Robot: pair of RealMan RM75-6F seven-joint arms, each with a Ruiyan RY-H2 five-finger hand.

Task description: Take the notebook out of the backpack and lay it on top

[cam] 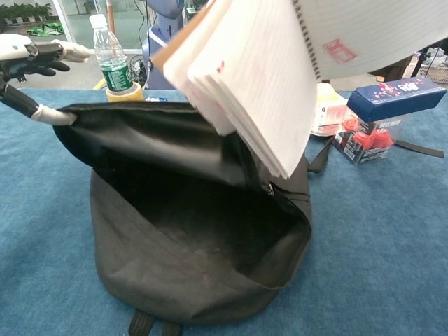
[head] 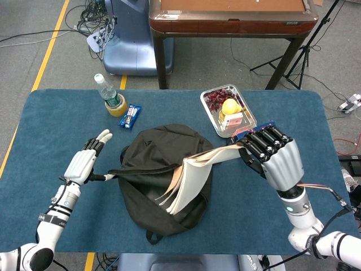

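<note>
Nearest, low in the middle of the head view, the black backpack (head: 161, 183) lies on the blue counter (head: 51, 124) with its mouth gaping toward the robot; in the chest view its dark inside (cam: 203, 231) fills the centre of the frame. The spiral notebook (head: 189, 178) hangs above that opening, its white lined pages (cam: 245, 91) fanned downward and its lower edge at the mouth of the bag, so it is mostly out but not lying on top. The right hand (head: 276, 158), at the right of the head view, grips the notebook's cover, its dark fingers (head: 262, 144) curled together over the upper edge.

At the left of the head view the left hand (head: 82, 164) pulls the bag's upper flap out sideways; the thumb is hooked in the flap's edge (cam: 49, 115) while the other fingers point straight away, close together. The flap is stretched taut between that hand and the bag.

Further back, just behind the right hand, a metal tray (head: 209, 110) holds dark red fruit, a yellow round fruit (head: 229, 106) and a small pale packet. In the chest view a dark blue box (cam: 395, 98) rests on a clear container at the right. In the upper left of the head view a water bottle (head: 107, 93) stands in a yellow tape roll, with a small blue snack packet (head: 130, 116) just right of them. Beyond the counter stands a brown wooden table (head: 231, 20).
</note>
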